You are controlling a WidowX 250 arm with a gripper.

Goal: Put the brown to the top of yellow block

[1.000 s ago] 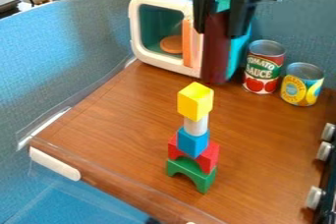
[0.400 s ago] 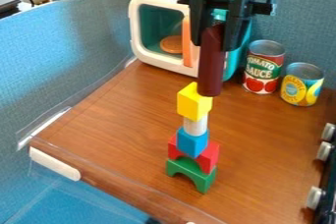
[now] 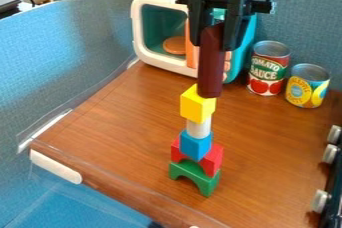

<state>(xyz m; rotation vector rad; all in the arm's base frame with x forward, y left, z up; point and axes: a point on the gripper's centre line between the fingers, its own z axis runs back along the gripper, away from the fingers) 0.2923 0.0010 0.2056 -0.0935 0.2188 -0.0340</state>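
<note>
Brown block (image 3: 211, 67) hangs upright from your hand (image 3: 215, 46), which is clamped on its upper end. Its bottom overlaps the right edge of the yellow block (image 3: 198, 107) in your view; you can't tell whether they touch. Under the yellow, your tower stacks white (image 3: 198, 128), blue (image 3: 194, 145), red (image 3: 212, 158) and green (image 3: 198, 176) pieces on the surface (image 3: 113, 137).

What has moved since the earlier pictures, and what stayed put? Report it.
The hand came down in the view, then shifted slightly left, carrying the brown cylinder. The cylinder's lower end now overlaps the yellow block's upper right corner in the view. Nothing was newly grasped or let go. The tower, the red can and the yellow can stayed as they were.
</note>
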